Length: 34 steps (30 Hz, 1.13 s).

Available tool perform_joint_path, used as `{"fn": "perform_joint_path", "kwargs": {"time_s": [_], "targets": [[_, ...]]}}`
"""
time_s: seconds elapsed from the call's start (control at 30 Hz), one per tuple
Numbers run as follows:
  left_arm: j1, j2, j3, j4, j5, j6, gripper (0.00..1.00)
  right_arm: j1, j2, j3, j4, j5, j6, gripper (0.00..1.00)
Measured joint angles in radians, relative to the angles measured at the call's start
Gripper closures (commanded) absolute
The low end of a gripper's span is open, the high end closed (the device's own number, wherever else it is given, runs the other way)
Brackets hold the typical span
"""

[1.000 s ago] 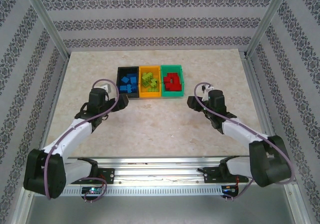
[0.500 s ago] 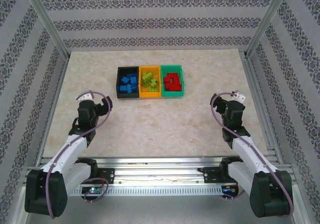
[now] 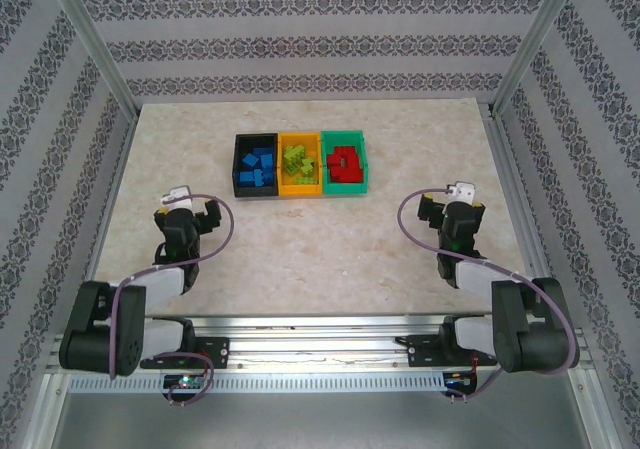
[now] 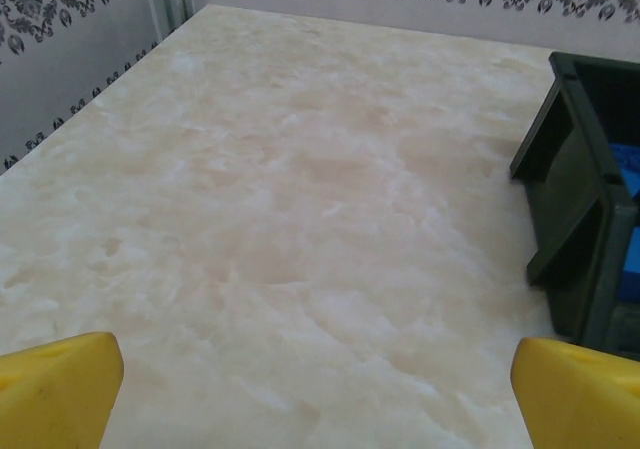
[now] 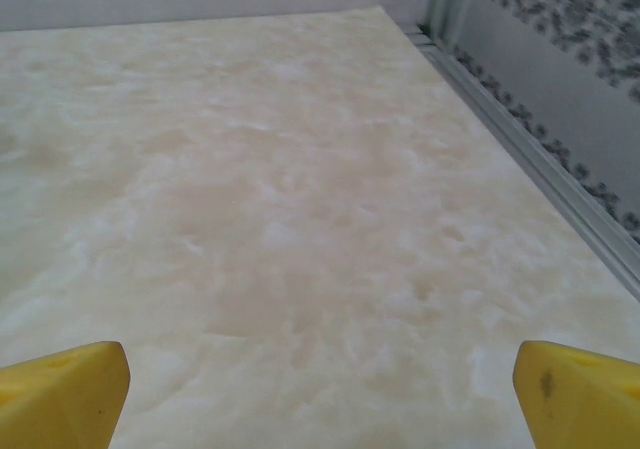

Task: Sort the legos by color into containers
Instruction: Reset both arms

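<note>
Three containers stand in a row at the table's far middle. The black bin [image 3: 237,166] holds blue legos [image 3: 258,165], the orange-yellow bin [image 3: 282,165] holds lime green legos [image 3: 297,161], and the green bin [image 3: 363,163] holds red legos [image 3: 344,163]. My left gripper [image 3: 190,212] sits folded back near the left base, open and empty, well short of the bins. In the left wrist view its yellow fingertips [image 4: 60,389] stand wide apart over bare table, with the black bin [image 4: 575,199] at the right. My right gripper [image 3: 452,212] is folded back on the right, open [image 5: 320,394] and empty.
Patterned walls and metal frame posts [image 3: 95,59] enclose the marble table [image 3: 320,249]. A metal rail [image 5: 540,159] runs along the table's right edge. The arms' mounting rail [image 3: 320,334] spans the near edge.
Both arms have pulled back from beside the bins toward their bases and folded up. The right gripper has opened wide.
</note>
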Motion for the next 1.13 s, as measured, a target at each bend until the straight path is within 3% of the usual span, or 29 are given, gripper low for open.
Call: {"fn": "perform_joint_path", "kwargs": {"time_s": [0.3,0.57,1.13], "targets": [[0.002,0.32,0.005,0.301,0.116,0.099,0.0,0.0,0.201,0.004,0.224,-0.181,-0.05,0.02],[0.002,0.32,0.103,0.26,0.211,0.145,0.01,0.0,0.257,0.082,0.209,-0.224,-0.06,0.02],[0.002,0.319,0.094,0.259,0.231,0.151,0.01,0.0,0.257,0.097,0.2,-0.224,-0.06,0.02]]}}
